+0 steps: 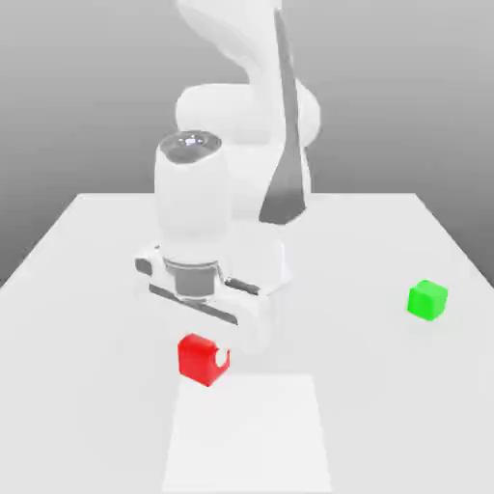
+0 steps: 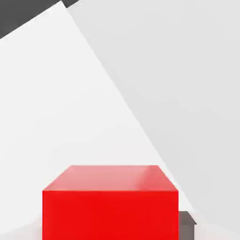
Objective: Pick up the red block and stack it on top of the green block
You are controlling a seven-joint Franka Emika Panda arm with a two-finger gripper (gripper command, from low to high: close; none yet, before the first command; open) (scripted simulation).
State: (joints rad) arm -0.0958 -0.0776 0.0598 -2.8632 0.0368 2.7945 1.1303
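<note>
On the tabletop, tool was clamped on red block; green block sat well apart twd exterior view's right, slightly farther back.

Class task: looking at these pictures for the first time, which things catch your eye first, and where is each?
The red block stands out near the front of the white table, clamped in the gripper under the big white arm. The green block sits alone toward the exterior view's right.

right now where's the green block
In the exterior view the green block sits alone on the white table at the view's right, well apart from the red block.
</note>
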